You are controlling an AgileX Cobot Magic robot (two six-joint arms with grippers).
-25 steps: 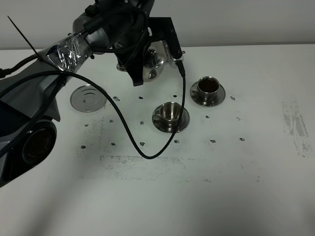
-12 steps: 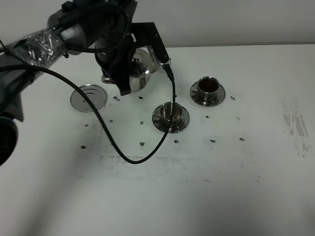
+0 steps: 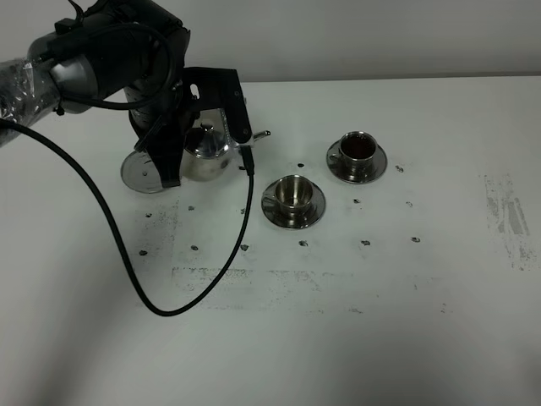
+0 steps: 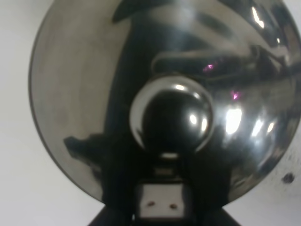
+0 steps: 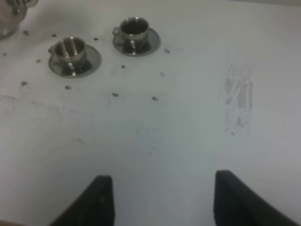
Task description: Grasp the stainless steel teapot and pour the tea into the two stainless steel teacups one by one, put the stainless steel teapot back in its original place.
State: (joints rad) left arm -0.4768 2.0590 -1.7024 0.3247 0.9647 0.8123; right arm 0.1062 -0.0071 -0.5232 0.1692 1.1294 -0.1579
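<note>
The left gripper looks clamped on the stainless steel teapot, just beside the round tray and not over it, so setting down now could catch the rim and tip it.

Bright, even light, soft faint shadows, hard glints on the close, soft-focus teapot, mild grain.
</note>
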